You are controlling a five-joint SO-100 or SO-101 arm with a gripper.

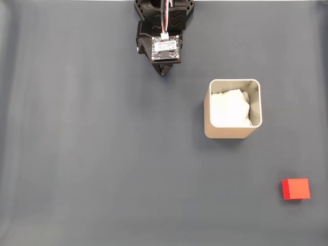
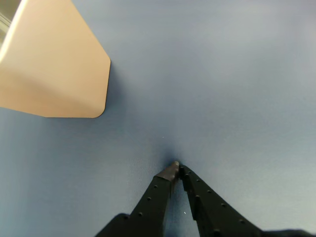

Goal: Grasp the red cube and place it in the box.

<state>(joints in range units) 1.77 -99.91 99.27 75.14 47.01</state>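
Note:
The red cube (image 1: 295,188) lies on the grey mat at the lower right of the fixed view, far from the arm. The beige box (image 1: 233,132) stands upright right of centre, with white paper (image 1: 230,106) inside it. My gripper (image 1: 163,72) is at the top centre of that view, up and to the left of the box, folded near the arm's base. In the wrist view the black gripper (image 2: 177,167) comes in from the bottom edge, its fingertips touching and nothing between them. The box's outer wall (image 2: 54,64) fills that view's upper left.
The arm's base and a small circuit board (image 1: 165,47) sit at the top edge of the fixed view. A plain grey mat (image 1: 102,154) covers the table.

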